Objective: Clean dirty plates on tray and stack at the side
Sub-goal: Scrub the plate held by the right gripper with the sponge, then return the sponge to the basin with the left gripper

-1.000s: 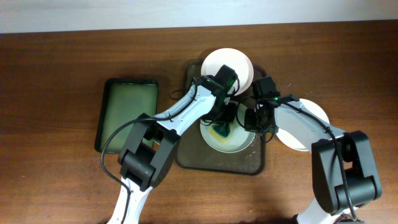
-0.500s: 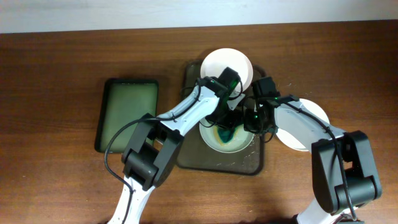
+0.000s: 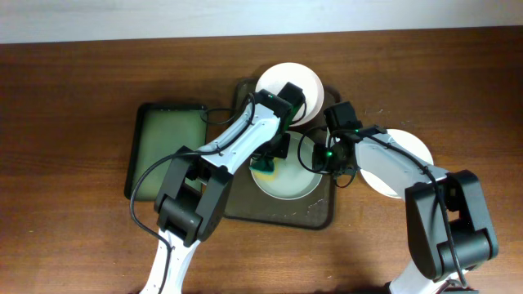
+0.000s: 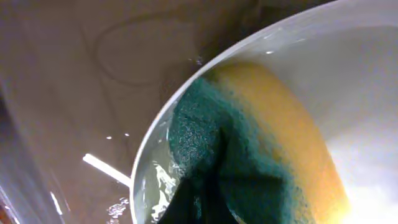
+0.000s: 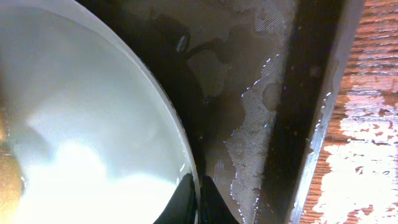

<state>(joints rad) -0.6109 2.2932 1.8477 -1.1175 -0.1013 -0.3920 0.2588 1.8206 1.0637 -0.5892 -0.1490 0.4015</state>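
Green tray (image 3: 167, 147) lies at the left of the overhead view on the brown worktop (image 3: 73, 122). Just right of it sits the dark tray (image 3: 282, 214), its floor wet and streaked. The top plate (image 3: 282, 82), white and bare, overlaps the dark tray's upper edge. Below it, inside the dark tray, lies the middle plate (image 3: 298, 188).

The left tool (image 3: 272, 157) is down at the middle plate's left rim, clamped on the sponge (image 3: 265, 169). The left wrist view shows the sponge, yellow with a teal scrub face, pressed on the plate's inside just by the rim, a dark finger (image 4: 199, 199) sunk into the teal side.

The right tool (image 3: 328, 159) is at the same plate's right rim. In the right wrist view its fingers (image 5: 177, 204) stand almost together, pinching the thin white rim between them.

The right plate (image 3: 406, 159) rests on the worktop at the right, outside the dark tray, partly under the right arm (image 3: 384, 159). Pale wet patches mark the worktop beside the dark tray's rim.
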